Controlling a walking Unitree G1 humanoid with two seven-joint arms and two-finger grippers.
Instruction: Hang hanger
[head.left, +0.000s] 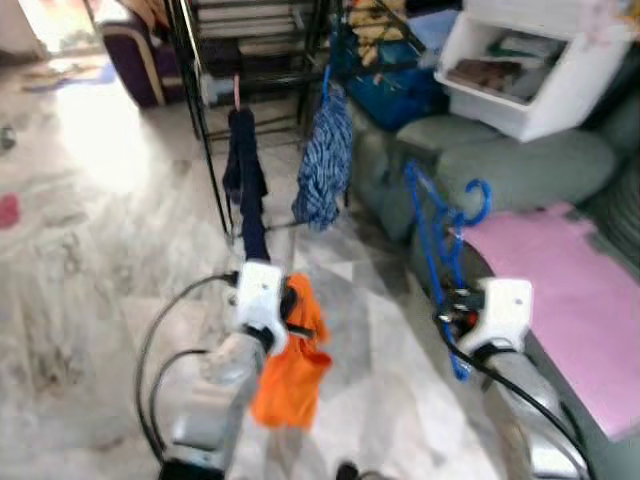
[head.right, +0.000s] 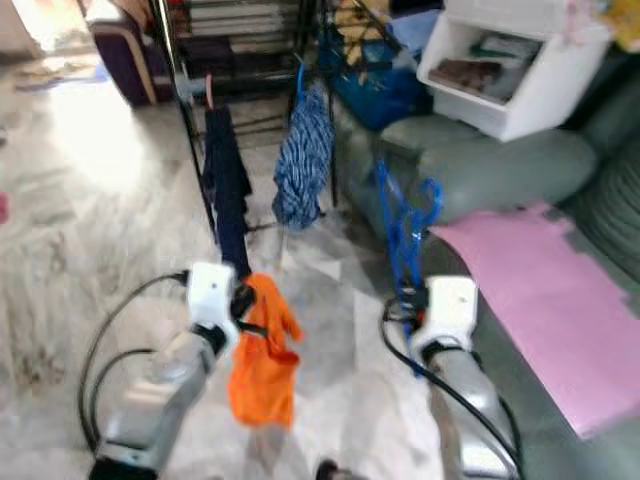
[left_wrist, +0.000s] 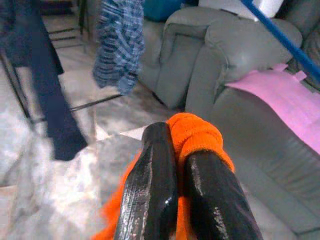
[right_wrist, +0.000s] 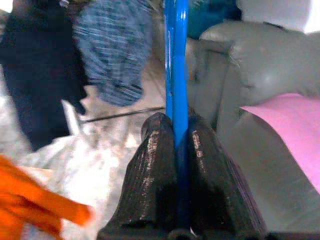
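Fingers first: in the head views the left gripper (head.left: 290, 312) is pinched tight on an orange cloth (head.left: 292, 380) that dangles toward the floor, and the right gripper (head.left: 452, 310) is clamped on a blue hanger (head.left: 440, 235), hook end up, in front of the sofa.

Left wrist view: both fingers (left_wrist: 155, 185) squeeze a wad of orange, but only a small fold, so I'd guess it could slip out if the arm swings.

Right wrist view: the pads (right_wrist: 160, 170) grip just one thin blue bar, so the hanger might twist in the grasp, or its hook could snag on the way to the rack.

Room: pale marble floor (head.left: 90, 230), a black drying rack (head.left: 205, 120) with a navy garment (head.left: 245, 180) and a blue patterned one (head.left: 322, 160) hanging, a grey sofa (head.left: 520, 170) with a pink mat (head.left: 570, 290), and a white shelf unit (head.left: 530, 65) on top.
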